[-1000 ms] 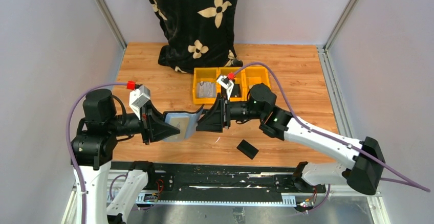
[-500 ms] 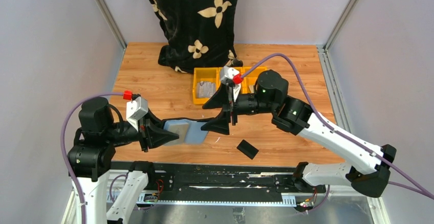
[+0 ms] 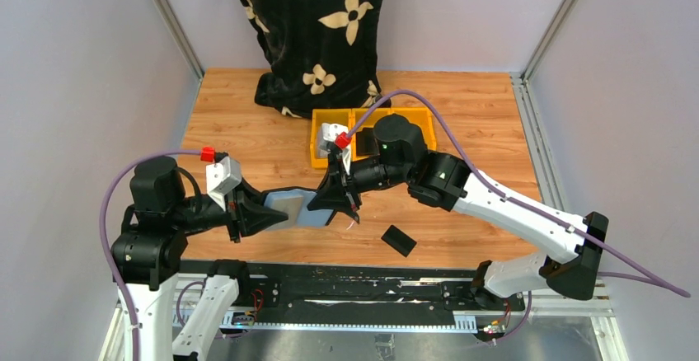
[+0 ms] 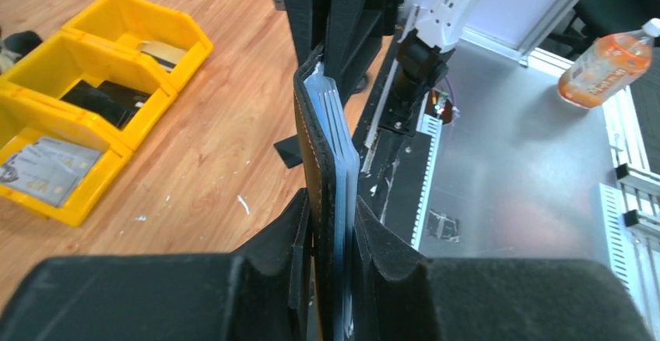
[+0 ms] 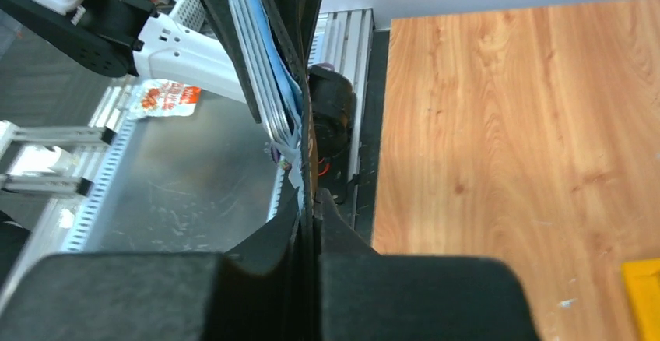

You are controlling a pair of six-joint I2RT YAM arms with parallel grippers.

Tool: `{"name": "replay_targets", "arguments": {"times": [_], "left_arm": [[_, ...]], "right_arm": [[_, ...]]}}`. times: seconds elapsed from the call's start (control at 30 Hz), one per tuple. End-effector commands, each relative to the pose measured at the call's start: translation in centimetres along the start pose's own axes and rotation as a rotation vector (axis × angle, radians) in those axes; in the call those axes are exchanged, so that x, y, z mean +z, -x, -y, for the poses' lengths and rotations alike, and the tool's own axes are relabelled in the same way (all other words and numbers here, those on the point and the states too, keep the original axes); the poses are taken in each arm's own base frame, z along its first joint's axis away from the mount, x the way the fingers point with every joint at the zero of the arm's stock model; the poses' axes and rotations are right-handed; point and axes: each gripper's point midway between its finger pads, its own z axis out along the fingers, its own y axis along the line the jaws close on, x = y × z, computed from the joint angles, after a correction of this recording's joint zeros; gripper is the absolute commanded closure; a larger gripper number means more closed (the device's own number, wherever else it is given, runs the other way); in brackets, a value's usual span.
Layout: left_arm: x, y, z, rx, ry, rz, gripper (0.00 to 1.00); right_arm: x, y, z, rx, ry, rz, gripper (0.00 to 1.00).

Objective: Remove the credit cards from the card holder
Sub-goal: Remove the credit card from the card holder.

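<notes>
Since a moment ago my right gripper (image 3: 331, 203) has closed and now pinches the right flap of the card holder (image 3: 317, 214). My left gripper (image 3: 276, 215) is clamped on its other side. The holder hangs open between us above the counter (image 3: 247, 122), credit cards (image 3: 286, 205) tucked in its slots. A black slab (image 3: 400, 240) lies nearby.

Matt black leather-like card holder (image 4: 311, 146), glossy yellow plastic bins (image 4: 159, 96), grained wooden table (image 4: 210, 146).
</notes>
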Motion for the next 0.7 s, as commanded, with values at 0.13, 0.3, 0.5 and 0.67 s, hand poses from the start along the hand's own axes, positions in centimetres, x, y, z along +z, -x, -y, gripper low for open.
{"name": "replay_targets", "arguments": {"times": [0.13, 0.3, 0.5, 0.67], "left_arm": [[-0.3, -1.5, -1.9, 0.107, 0.112, -0.026, 0.46], [-0.8, -1.9, -1.5, 0.178, 0.132, -0.033, 0.49], [-1.0, -1.7, -1.7, 0.205, 0.155, -0.035, 0.55], [-1.0, -1.5, -1.5, 0.202, 0.146, -0.031, 0.60]], "right_arm": [[0.7, 0.2, 1.8, 0.122, -0.127, 0.039, 1.00], [0.2, 0.6, 1.5, 0.141, -0.129, 0.051, 1.00], [0.1, 1.0, 0.7, 0.167, -0.098, 0.054, 1.00], [0.4, 0.9, 0.0, 0.186, -0.061, 0.049, 1.00]]}}
